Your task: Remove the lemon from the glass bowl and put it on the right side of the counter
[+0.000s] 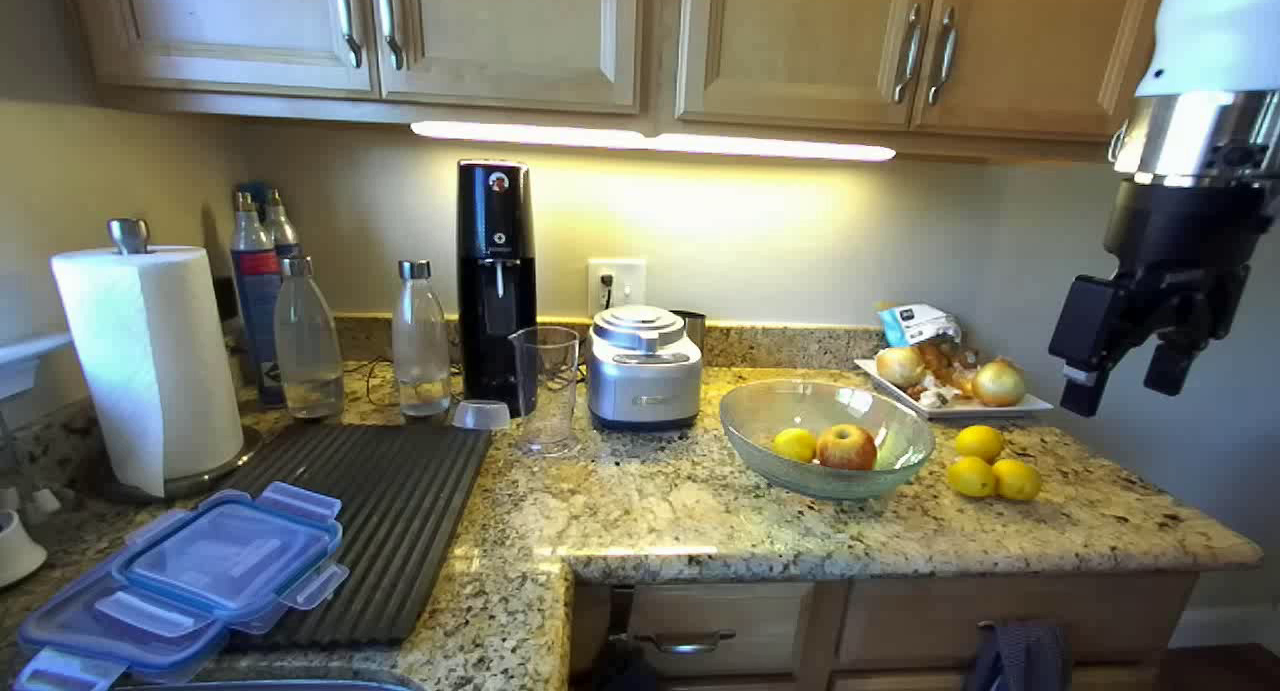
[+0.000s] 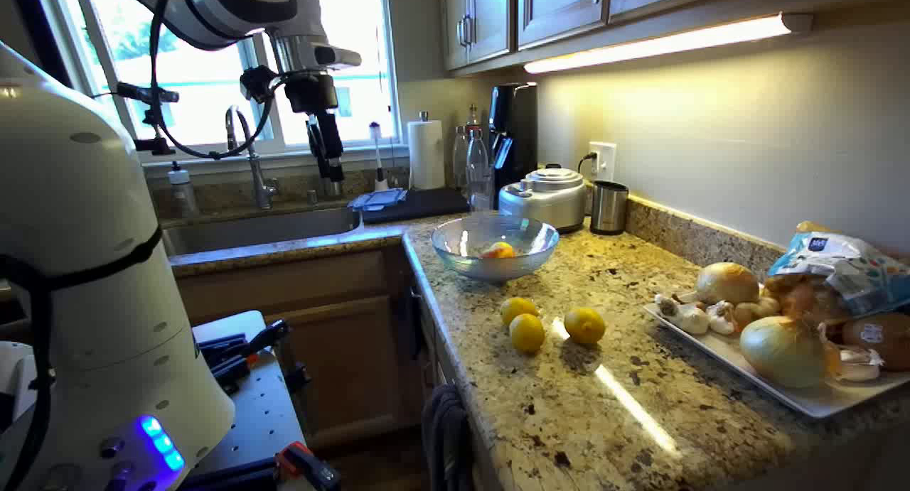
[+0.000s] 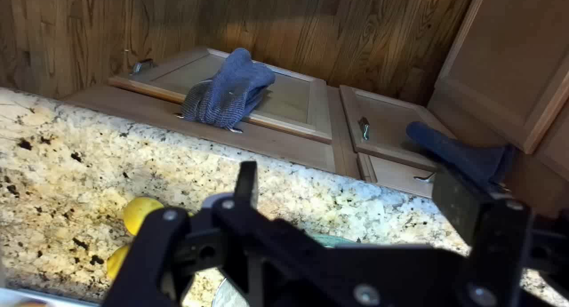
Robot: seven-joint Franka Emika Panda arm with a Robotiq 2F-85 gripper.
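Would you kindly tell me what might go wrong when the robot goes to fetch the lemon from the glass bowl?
The lemon lies close beside an apple, so the open gripper might nudge the apple or catch it too.
The glass bowl surrounds both, so reaching in could knock its rim.
Three loose lemons sit on the counter near the bowl, so setting another down there might bump one and make it roll.
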